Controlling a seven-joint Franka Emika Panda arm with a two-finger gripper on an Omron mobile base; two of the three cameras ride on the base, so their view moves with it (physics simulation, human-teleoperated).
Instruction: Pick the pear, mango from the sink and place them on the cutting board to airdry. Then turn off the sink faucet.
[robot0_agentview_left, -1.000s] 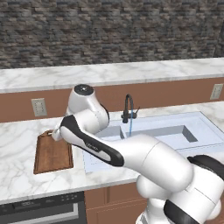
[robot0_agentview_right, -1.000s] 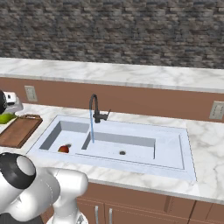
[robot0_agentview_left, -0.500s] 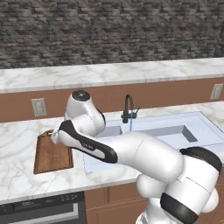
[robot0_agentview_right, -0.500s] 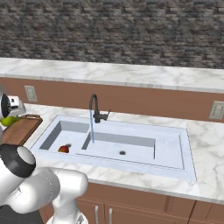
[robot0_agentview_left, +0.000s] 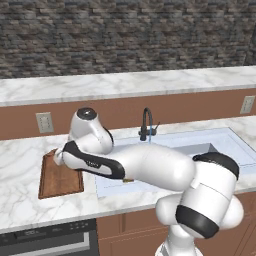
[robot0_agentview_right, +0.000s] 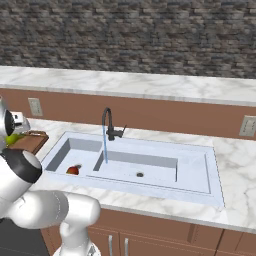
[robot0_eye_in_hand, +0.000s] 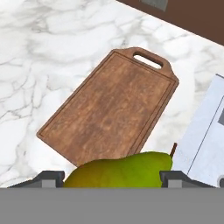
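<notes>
Between the two dark fingertips at the bottom of the hand view, the pear (robot0_eye_in_hand: 120, 169) is being gripped by the closed gripper (robot0_eye_in_hand: 112, 178), its long axis lying across the jaws and its stemmed, tapered end pointing toward the sink (robot0_eye_in_hand: 205, 140) edge. Just beyond and below the fruit, the cutting board (robot0_eye_in_hand: 109, 109) is being looked down on: the near short end is lying close under the pear, the long axis is running away from the hand, and the loop handle is sitting at the far end. The coming release is judged to hinge on this, since the pear is being held over the board's near edge rather than its middle, so a small advance along the board's length seems called for. Farther off, in the right base view, the mango (robot0_agentview_right: 73, 170) is lying in the left basin, well apart from the gripper (robot0_agentview_right: 17, 131), and water is being run from the sink faucet (robot0_agentview_right: 108, 126). No brand, label or writing can be read anywhere
</notes>
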